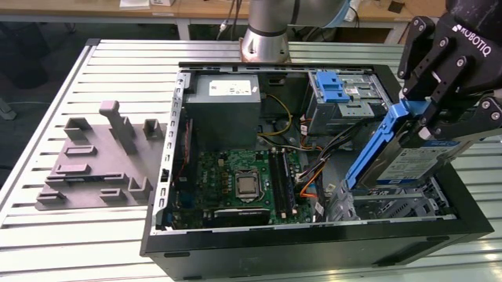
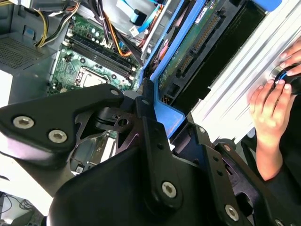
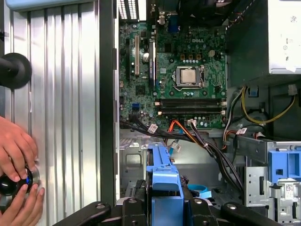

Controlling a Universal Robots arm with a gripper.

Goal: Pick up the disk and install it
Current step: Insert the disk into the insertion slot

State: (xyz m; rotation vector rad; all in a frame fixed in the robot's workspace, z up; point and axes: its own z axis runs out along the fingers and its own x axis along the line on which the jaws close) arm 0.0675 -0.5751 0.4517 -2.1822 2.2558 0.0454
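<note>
The disk (image 1: pixel 417 164), silver with a white-and-blue label and blue carrier frame, is hanging steeply tilted over the open computer case (image 1: pixel 314 254).

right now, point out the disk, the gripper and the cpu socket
the disk (image 1: pixel 410 163), exterior view, on its white-and-blue label face
the gripper (image 1: pixel 427 120), exterior view, between the fingertips clamping the disk's blue frame
the cpu socket (image 3: pixel 189 75), first wrist view, on the socket's metal middle

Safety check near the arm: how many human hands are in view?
2. One hand and a second hand, both on the slatted table beside the computer case, around a small dark knob. Others may be hidden.
</note>
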